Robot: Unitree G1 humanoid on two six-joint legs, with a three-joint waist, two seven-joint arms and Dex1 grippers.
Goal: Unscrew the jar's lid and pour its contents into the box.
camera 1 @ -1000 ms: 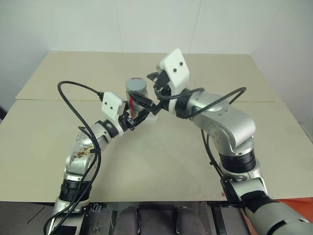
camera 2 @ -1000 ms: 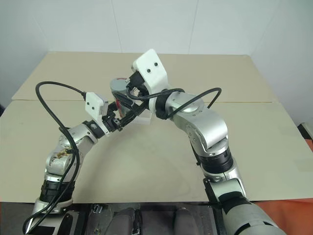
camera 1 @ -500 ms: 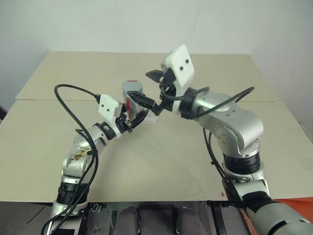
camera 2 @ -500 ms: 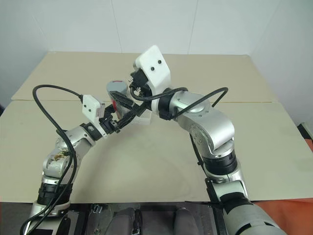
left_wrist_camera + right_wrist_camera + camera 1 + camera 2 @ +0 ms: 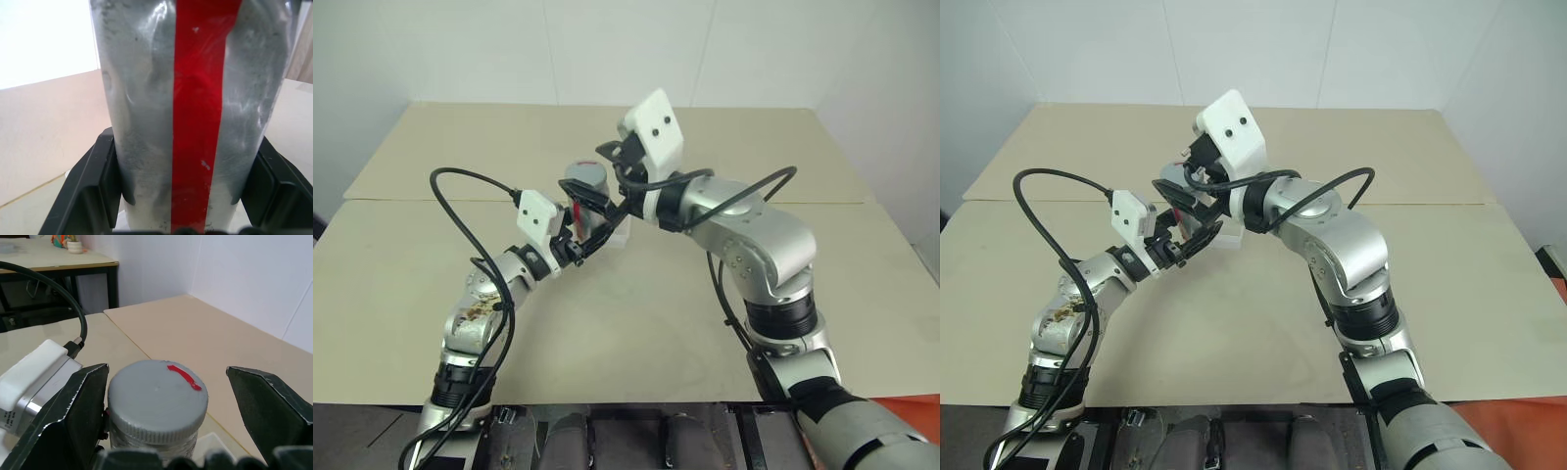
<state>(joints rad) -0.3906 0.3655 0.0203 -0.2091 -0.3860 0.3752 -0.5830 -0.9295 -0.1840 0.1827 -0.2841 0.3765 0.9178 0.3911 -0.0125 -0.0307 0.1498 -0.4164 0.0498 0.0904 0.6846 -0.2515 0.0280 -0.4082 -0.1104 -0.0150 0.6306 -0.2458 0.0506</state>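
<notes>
My left gripper is shut on the lower body of the jar, a shiny silver cylinder held upright above the table. Its red stripe runs down the side between the left fingers. The grey lid, with a red mark on top, sits on the jar. My right gripper is open at lid height, with one finger close against the lid's side and the other well apart from it. The white box lies on the table just behind the jar, partly hidden.
The beige table stretches wide on all sides of the two arms, with a seam running across it. A black cable loops off the left wrist. White walls stand behind the far edge.
My right gripper has edged slightly left, so its open fingers now flank the lid. The left gripper keeps the jar gripped in about the same place.
</notes>
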